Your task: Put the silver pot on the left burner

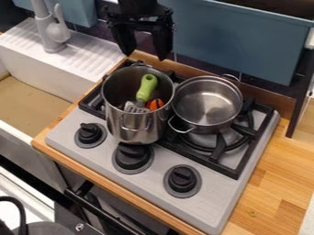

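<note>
Camera view: the wide pot (207, 104) is sitting by the stove's (211, 211) back edge, right of the tall pot (120, 120), and is lying down and right from the gripper (145, 56), whose jaws are hanging apart.

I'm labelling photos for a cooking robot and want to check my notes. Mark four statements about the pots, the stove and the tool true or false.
1. A green-handled spatula is inside the tall pot. True.
2. In this view, the shallow pot is left of the tall pot. False: it is to the right.
3. The stove has three black knobs along its front. True.
4. The tool grips the tall pot's rim. False: it hangs open and holds nothing.
</note>
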`<action>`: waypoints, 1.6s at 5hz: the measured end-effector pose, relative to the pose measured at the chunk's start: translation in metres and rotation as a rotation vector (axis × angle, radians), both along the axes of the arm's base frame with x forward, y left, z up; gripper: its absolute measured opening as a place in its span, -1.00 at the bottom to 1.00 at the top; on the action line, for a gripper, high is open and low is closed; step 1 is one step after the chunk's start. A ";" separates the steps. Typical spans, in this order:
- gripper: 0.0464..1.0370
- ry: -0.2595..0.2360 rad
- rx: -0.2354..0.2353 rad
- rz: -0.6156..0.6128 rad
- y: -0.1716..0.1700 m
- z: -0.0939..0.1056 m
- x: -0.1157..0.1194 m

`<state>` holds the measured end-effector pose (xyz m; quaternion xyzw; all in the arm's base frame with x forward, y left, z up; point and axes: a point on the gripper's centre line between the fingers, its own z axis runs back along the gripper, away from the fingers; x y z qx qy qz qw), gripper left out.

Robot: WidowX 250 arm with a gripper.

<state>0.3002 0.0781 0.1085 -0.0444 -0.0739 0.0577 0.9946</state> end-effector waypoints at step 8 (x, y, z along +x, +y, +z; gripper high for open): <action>0.92 0.157 -0.034 -0.241 0.029 -0.023 -0.063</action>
